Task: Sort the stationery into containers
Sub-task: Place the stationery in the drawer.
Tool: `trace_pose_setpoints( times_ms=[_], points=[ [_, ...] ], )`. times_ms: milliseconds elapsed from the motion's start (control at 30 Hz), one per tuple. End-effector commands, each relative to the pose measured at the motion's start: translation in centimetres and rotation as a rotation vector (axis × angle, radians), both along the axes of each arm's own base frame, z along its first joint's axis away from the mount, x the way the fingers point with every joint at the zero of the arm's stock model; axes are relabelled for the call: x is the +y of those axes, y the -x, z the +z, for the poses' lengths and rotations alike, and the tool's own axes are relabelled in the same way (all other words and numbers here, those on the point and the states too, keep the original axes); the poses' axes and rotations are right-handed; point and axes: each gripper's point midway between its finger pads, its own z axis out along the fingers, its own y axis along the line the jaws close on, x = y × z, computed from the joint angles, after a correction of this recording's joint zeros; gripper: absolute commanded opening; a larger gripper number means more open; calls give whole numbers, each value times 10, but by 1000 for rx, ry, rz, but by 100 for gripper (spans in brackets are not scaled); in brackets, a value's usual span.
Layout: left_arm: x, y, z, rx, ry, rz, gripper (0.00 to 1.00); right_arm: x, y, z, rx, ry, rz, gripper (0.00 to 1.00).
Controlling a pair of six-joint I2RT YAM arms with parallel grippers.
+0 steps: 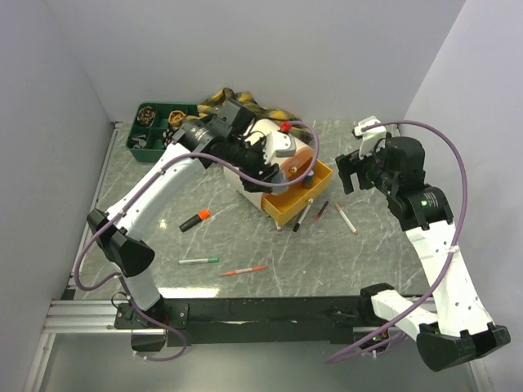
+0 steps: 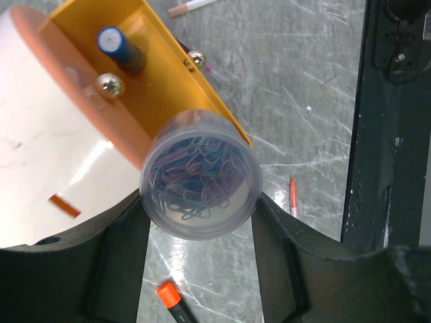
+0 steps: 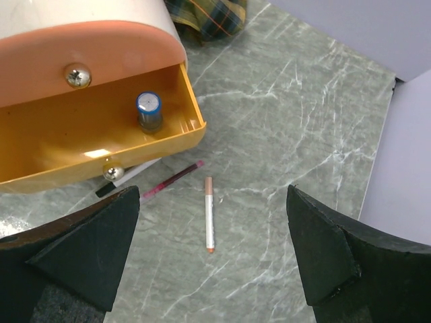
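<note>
We see left gripper [image 2: 200, 229] clamped on a clear tub of paper clips [image 2: 200, 180] at the orange drawer [image 2: 165, 84] edge. We log right gripper [image 3: 212, 254] wide open above a pen [image 3: 209, 222] right of the drawer.

Containers: two, cream drum [image 2: 40, 134] and green tray [image 1: 147, 149]
Thin pens [image 1: 198, 260]: six
Highlighter [image 1: 195, 219]: one
Paper-clip tub [image 2: 201, 176]: one
Blue-capped cylinder [image 3: 149, 110]: one

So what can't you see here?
Left wrist view: the clear tub of paper clips hides part of the orange drawer.
Top view: what fills the green tray is too small.
Left wrist view: the bottom edge cuts off the orange-capped highlighter.
Right wrist view: the top edge cuts the plaid cloth.
</note>
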Motion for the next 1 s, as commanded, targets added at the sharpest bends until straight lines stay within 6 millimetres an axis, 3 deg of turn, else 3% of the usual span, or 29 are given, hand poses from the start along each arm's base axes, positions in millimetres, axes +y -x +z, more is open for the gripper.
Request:
trace_pose_setpoints(
  times_ms=[0,267,567,967],
  points=[
    [-16,8,8,-35,5,-33,25,-7,8,6,-43,-23,-25,95],
    [-35,9,-9,-49,-46,-40,25,-11,15,-2,-35,-22,-31,95],
    [-42,-12,-24,-97,-105,76,24,-15,24,-7,-38,-5,-36,95],
    [-45,-2,-63,-91,-230,60,27,-14,29,-15,-25,-1,-18,95]
  ],
)
